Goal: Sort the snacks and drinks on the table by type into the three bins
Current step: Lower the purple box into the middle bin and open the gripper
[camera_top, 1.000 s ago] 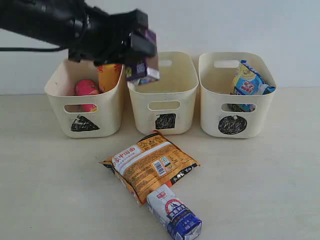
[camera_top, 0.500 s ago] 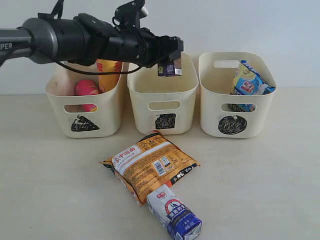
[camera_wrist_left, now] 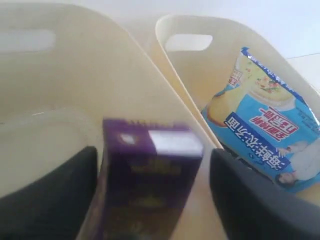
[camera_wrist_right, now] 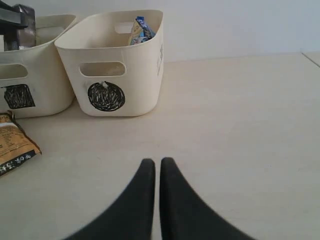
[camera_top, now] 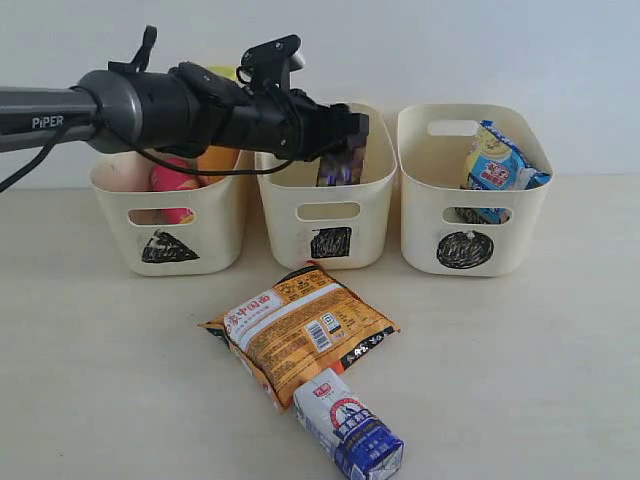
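Observation:
My left gripper point(camera_top: 348, 126) hangs over the middle bin point(camera_top: 290, 205), the one marked with a square. Its jaws stand open. The dark purple carton point(camera_top: 338, 168) is blurred between them, loose and low in the bin's mouth. In the left wrist view the carton point(camera_wrist_left: 145, 175) shows a clear gap to one finger point(camera_wrist_left: 245, 195). An orange-brown bag point(camera_top: 300, 330) and a blue and white carton point(camera_top: 348, 425) lie on the table point(camera_top: 520, 380). My right gripper point(camera_wrist_right: 157, 162) is shut and empty above bare table.
The left bin point(camera_top: 120, 215), marked with a triangle, holds a pink canister point(camera_top: 172, 178) and a yellow-orange one point(camera_top: 215, 160). The right bin point(camera_top: 500, 225), marked with a circle, holds a blue-white bag point(camera_top: 497, 165). My left arm point(camera_top: 150, 105) spans the left bin.
My left gripper carried the purple carton right, from the left bin's edge to over the middle bin. Its jaws have opened and the carton has dropped lower.

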`<state>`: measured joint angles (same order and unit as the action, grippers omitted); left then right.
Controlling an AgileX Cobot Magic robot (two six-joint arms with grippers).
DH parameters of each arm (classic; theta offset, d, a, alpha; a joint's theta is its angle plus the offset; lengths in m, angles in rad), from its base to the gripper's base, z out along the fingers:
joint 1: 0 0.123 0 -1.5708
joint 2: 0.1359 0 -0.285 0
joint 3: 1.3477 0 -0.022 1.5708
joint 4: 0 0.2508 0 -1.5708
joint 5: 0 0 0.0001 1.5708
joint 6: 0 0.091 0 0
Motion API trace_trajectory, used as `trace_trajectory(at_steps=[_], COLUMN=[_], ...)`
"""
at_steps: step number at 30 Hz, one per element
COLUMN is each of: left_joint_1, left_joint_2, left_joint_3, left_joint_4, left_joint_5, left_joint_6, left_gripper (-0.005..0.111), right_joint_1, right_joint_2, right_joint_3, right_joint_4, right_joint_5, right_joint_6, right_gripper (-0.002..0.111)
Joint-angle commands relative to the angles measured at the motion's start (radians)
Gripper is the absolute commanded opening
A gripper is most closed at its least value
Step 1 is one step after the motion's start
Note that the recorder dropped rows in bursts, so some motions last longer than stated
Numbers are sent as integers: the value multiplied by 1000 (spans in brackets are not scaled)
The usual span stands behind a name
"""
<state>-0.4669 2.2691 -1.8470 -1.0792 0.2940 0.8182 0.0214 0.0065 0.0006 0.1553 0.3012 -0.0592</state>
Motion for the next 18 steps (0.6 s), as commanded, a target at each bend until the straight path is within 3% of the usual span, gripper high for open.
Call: trace_trajectory(at_steps=[1, 4, 6, 10, 11, 13, 15, 18], left_joint_1=[-7, -7, -5, 17, 29, 39, 36, 32], left_joint_2=[-7, -24, -56, -129, -162, -206, -261, -338], left_joint_3=[-8, -8, -8, -8, -8, -8, -8, -8], left_joint_4=[-9, 17, 75, 128, 166, 282, 505, 590], left_joint_5=[4, 39, 76, 235, 322, 436, 536, 656], left_joint_6=[6, 6, 6, 6, 4, -74, -174, -183], left_gripper=[75, 75, 68, 23, 4, 4, 4, 4], right_joint_1=[-1, -1, -1, -1, -1, -1, -1, -1], right_joint_2=[-6, -6, -6, -6, -6, -6, -6, -6], right_joint_3=[-1, -1, -1, -1, -1, -1, -1, -1], right_joint_4=[-3, -3, -3, -3, -3, -3, 0, 0], right_joint_5=[-9, -9, -9, -9, -9, -13, -13, -13], right_joint_6=[1, 1, 1, 1, 1, 1, 1, 1], right_gripper=[0, 0, 0, 0, 0, 0, 0, 0])
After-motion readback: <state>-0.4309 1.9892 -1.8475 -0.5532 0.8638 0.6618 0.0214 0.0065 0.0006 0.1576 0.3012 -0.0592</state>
